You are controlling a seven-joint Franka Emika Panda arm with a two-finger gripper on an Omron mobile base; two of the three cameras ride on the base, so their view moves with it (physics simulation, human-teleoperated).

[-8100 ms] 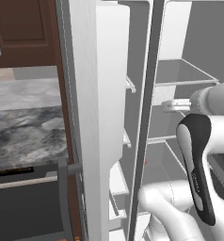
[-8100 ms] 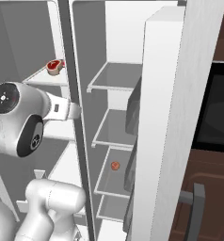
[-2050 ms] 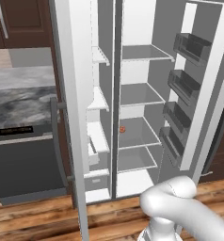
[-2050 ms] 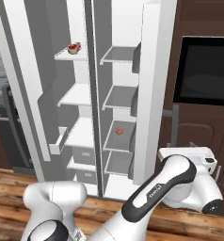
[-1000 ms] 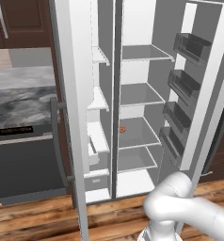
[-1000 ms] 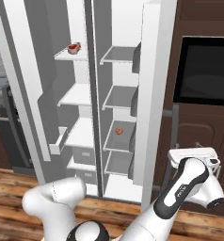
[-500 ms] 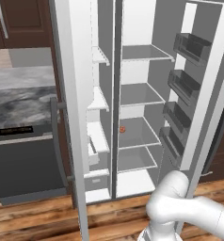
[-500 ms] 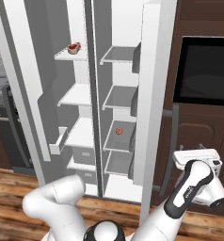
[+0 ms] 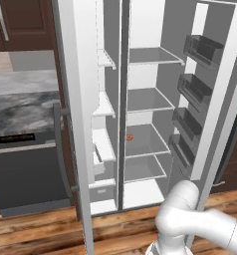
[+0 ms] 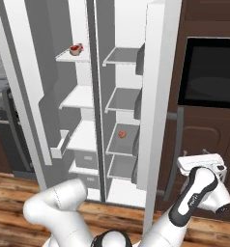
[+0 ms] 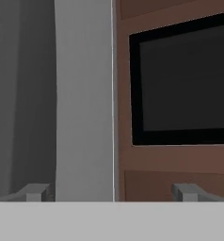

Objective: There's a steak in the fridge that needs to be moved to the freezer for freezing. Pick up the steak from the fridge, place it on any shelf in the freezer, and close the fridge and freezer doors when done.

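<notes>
Item: white robot arm, lower right of the right base view, folded low beside the wide pale grey fridge door. The pincer is open; its fingertips are seen wide apart.

Item: tall pale grey side-by-side unit, both doors open. The narrow pale grey freezer door stands at centre left of the left base view.

Item: small flat red steak with white edge, upper left of the right base view, resting on the top white freezer shelf. A small round orange-red ball lies on a lower fridge shelf.

Step judged: door closing. The fridge door is best pushed squarely on its outer face, clear of the dark bar handle.

Change: since half a second earlier, the arm has sunk slightly; doors and steak are unchanged.
</notes>
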